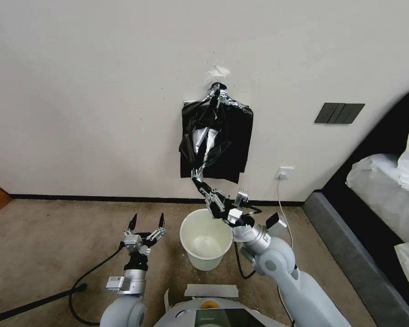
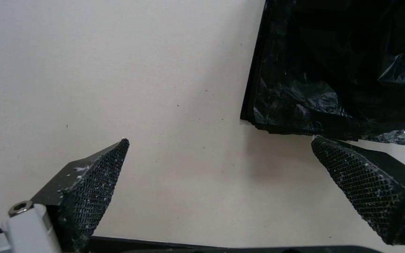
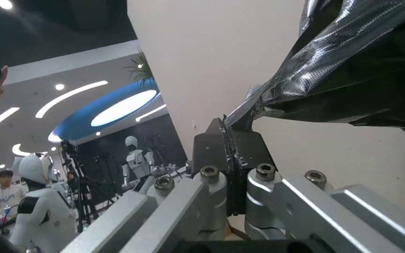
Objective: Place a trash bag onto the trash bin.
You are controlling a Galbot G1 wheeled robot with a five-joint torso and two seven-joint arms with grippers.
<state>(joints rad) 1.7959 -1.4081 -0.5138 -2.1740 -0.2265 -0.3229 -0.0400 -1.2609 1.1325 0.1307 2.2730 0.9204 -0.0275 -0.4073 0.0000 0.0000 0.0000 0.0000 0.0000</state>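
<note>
The trash bin point(image 1: 206, 238) stands on the floor below the wall-hung bundle of bags point(image 1: 222, 145).

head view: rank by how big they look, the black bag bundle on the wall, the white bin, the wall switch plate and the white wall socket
1. bundle of black bags on the wall
2. trash bin; it sits nearer the camera, so this gap may mislead
3. switch plate
4. wall socket

The head camera looked forward and down at the plain cream wall point(image 1: 100, 91). Both wrist cameras sat close behind their claws, facing that wall; all shared the hanging glossy black plastic bundle point(image 1: 227, 145).
</note>
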